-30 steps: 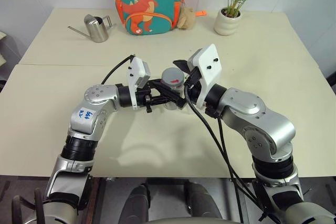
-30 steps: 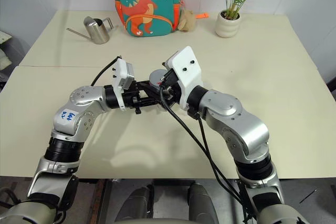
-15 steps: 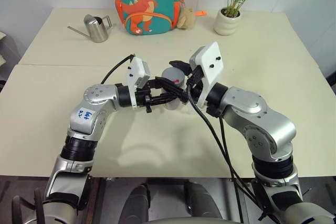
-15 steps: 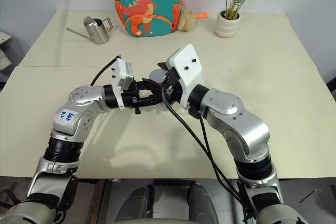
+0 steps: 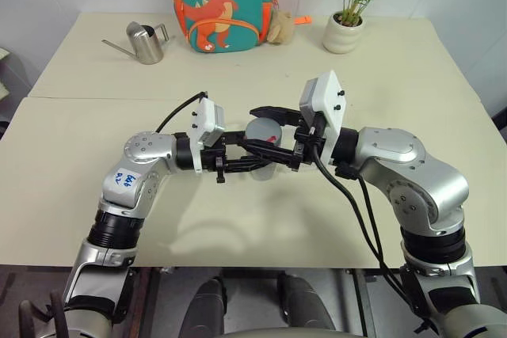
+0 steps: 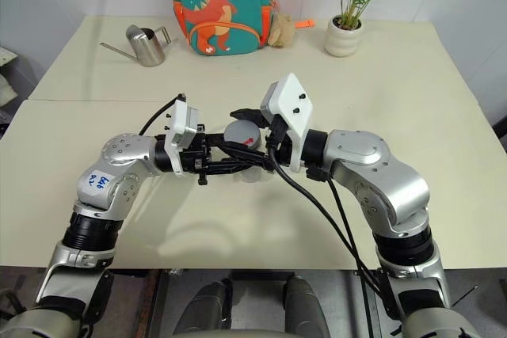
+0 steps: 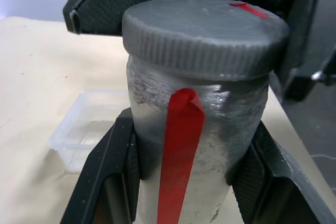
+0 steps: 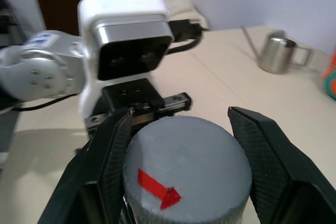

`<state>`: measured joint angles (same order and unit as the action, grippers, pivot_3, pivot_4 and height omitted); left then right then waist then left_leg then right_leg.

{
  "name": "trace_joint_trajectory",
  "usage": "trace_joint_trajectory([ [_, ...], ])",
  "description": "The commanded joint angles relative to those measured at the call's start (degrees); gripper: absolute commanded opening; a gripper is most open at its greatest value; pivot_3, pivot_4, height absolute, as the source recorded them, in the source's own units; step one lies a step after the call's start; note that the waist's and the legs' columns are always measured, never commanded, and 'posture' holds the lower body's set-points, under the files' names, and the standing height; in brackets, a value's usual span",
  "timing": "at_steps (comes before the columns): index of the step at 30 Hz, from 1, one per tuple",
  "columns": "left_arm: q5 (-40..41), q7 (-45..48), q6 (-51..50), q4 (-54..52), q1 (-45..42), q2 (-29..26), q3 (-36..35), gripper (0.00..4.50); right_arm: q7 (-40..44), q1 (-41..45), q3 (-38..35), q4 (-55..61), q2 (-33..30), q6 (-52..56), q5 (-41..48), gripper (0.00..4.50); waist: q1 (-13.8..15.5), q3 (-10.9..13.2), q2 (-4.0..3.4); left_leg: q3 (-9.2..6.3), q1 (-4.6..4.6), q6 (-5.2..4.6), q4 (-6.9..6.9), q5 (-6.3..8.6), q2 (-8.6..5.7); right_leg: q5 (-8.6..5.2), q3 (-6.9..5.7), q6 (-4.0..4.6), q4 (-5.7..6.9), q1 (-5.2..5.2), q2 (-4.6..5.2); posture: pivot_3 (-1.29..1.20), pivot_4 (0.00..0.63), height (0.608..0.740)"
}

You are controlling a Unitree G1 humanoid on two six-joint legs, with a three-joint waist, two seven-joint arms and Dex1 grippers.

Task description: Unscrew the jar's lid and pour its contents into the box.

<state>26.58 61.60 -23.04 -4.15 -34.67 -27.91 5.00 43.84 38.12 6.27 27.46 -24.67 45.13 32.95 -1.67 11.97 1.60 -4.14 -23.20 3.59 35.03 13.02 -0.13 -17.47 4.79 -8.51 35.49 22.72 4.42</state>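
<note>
The left gripper (image 7: 184,182) clamps the jar (image 7: 191,145) by its body, steadying it upright; the right gripper (image 8: 181,145) pinches the lid (image 8: 186,169) from the side, to twist it; the box (image 7: 89,129) waits just beyond.

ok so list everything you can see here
jar: one, silvery-white with red stripe, held above the table
lid: one, grey with red mark, on the jar
box: one, clear, on the table beyond the jar
watering can: one, steel, far left
backpack: one, teal with orange dinosaur, far middle
plant pot: one, white, far right
table: one, cream
left gripper: black, clamping the jar
right gripper: black, around the lid
</note>
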Motion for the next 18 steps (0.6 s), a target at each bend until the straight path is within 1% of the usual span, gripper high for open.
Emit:
trace_joint_trajectory([
  [1,-0.8,-2.6,0.9,0.9,0.0,-1.5,-3.5,1.87,10.6,0.6,4.0,3.7,1.0,-0.7,8.8,2.58,0.0,0.0,0.0,0.0,0.0,0.0,0.0,0.0,0.0,0.0,0.0,0.0,0.0,0.0,0.0,0.0,0.15,0.74],
  [8,-0.5,-2.8,0.7,-0.2,0.6,-2.4,-3.9,1.87,14.4,2.3,4.4,0.5,1.6,-1.7,7.2,2.58,0.0,0.0,0.0,0.0,0.0,0.0,0.02,0.0,0.0,0.0,0.0,0.0,0.02,0.0,0.0,0.0,0.15,0.74],
  [18,-0.2,-3.0,0.3,-0.4,-0.1,-2.9,-3.8,1.87,14.1,3.4,4.9,-2.4,1.9,-2.4,5.2,2.58,0.0,0.0,0.0,0.0,0.0,0.0,0.01,0.0,0.0,0.0,0.0,0.0,0.01,0.0,0.0,0.0,0.15,0.74],
])
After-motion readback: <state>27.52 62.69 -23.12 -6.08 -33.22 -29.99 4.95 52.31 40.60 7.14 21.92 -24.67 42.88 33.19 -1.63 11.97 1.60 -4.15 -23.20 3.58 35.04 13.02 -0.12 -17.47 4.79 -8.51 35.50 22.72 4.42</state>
